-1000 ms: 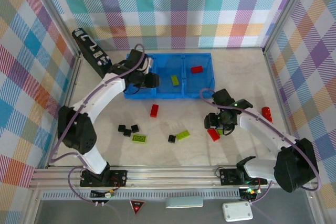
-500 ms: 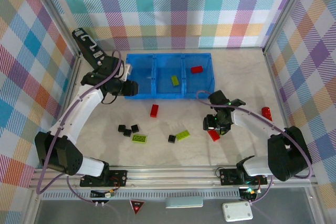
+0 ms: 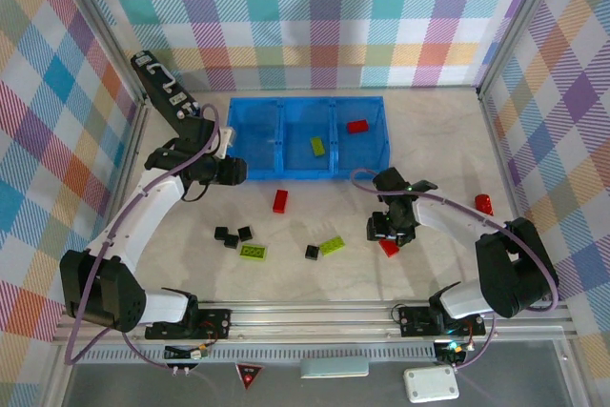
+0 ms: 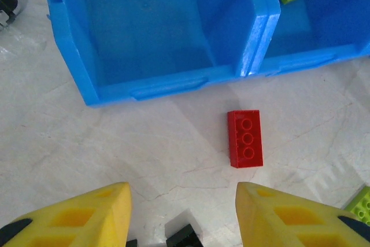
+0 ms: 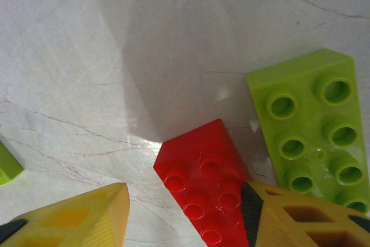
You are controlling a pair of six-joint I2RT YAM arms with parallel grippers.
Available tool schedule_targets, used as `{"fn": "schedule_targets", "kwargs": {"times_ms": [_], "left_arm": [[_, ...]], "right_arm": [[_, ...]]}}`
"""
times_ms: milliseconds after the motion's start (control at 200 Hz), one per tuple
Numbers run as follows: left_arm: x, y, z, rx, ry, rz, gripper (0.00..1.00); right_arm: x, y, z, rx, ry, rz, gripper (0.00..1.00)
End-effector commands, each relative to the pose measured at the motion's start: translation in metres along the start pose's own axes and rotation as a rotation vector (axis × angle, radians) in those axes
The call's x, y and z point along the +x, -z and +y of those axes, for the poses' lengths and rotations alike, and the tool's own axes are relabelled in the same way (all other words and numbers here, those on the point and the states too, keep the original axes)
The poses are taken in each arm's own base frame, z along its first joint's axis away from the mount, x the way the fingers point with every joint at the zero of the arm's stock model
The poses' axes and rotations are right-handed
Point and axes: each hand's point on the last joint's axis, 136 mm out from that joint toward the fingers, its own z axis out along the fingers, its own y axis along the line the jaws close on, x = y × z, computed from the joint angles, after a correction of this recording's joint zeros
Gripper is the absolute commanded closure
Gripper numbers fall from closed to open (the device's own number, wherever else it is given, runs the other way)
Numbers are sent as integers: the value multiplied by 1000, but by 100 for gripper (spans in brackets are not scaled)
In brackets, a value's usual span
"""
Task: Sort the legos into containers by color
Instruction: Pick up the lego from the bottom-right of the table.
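Blue bin [image 3: 307, 100]; red lego [image 3: 279, 200], lime lego [image 3: 332, 245], black lego [image 3: 312, 252]; plaid walls [image 3: 334, 7].

Two white arms [image 3: 143, 212] with black joints, looping lilac cables [image 3: 354, 178] — yellow wedge fingers [image 4: 75, 215]

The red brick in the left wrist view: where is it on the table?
The red brick lies left of centre in the top view, just in front of the blue bin, not touching it; black bricks lie nearer the arms.
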Motion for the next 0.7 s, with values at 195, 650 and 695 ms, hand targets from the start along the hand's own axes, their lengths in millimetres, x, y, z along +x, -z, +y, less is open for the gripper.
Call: {"fn": "schedule_targets", "kwargs": {"times_ms": [195,650,695], "left_arm": [[-5,3,4,22,0,-23,49],[-8,7,10,21,21,-44,49],[-9,7,11,18,21,-46,49]], "right_arm": [[13,-14,-7,50,-19,48,47],[-4,6,-6,77,-4,-17,49],[-5,6,-5,78,1,-20,49]]}}
